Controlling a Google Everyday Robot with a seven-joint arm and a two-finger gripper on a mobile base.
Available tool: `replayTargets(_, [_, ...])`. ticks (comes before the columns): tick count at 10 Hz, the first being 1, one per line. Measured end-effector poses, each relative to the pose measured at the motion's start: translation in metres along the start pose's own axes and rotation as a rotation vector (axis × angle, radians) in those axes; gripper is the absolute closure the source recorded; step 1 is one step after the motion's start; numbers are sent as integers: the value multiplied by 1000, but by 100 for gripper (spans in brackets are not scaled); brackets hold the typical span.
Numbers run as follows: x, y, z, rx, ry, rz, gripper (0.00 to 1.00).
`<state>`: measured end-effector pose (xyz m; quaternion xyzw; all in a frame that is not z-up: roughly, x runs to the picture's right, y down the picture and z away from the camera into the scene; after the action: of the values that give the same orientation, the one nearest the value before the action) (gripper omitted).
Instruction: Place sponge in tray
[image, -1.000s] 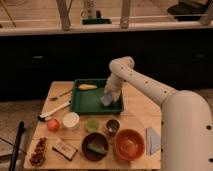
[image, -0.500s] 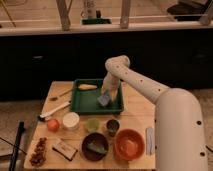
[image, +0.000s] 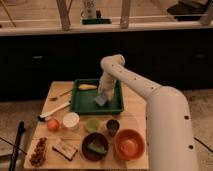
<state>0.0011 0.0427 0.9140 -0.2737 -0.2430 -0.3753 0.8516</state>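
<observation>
End effector at centre frame, over the right half of the dark green tray, touching the blue-grey sponge; whether grasping or released cannot be told. Best released low, well inside the rim

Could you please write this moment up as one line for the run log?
gripper: over tray right half | sponge: at gripper, inside tray rim | placed: unconfirmed
</observation>
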Motion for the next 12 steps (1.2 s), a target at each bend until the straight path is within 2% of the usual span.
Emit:
replayTargets(4, [-3, -7, 10, -24, -17, -17, 100])
replayTargets(5, [-5, -8, 13, -31, -24, -21, 94])
replayTargets(9, [-6, -7, 21, -52, -46, -28, 54])
replayTargets(10, [-6, -7, 22, -55, -50, -29, 47])
replayTargets(12, [-7, -7, 26, -63, -60, -32, 25])
